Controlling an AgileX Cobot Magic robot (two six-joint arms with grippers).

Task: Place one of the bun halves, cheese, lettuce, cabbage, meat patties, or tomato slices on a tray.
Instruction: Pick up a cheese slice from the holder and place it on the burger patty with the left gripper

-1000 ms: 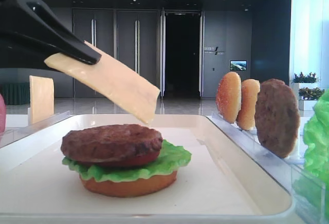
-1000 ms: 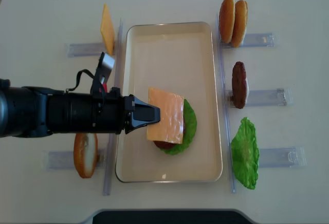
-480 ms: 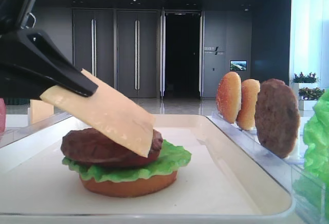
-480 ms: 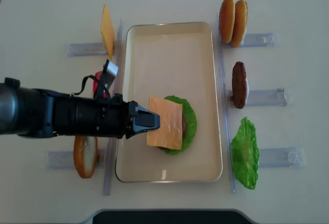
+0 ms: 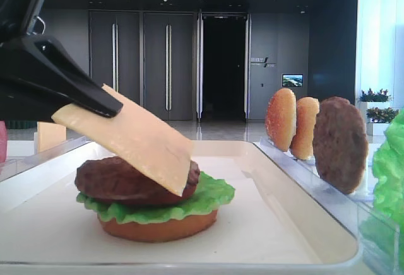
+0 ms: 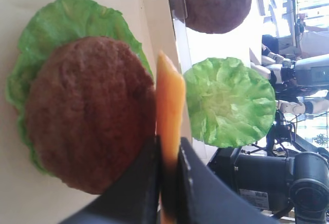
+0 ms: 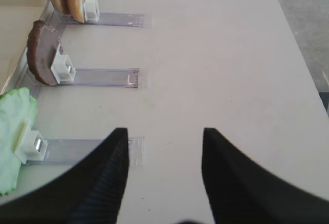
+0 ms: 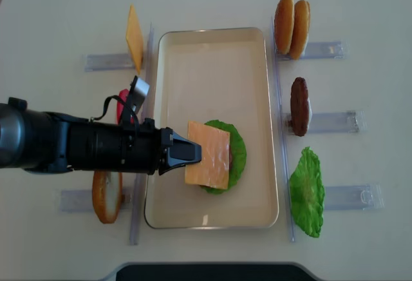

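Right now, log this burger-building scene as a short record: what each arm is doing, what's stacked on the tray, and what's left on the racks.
left gripper: shut on the cheese, fingers pinching one edge
cheese position: tilted, far edge resting on the meat patty
stack on tray: bun half at bottom, lettuce, then patty
right gripper: open, over bare table, holding nothing
right racks: two bun halves, spare patty, spare lettuce leaf
left racks: spare cheese slice, another bun half
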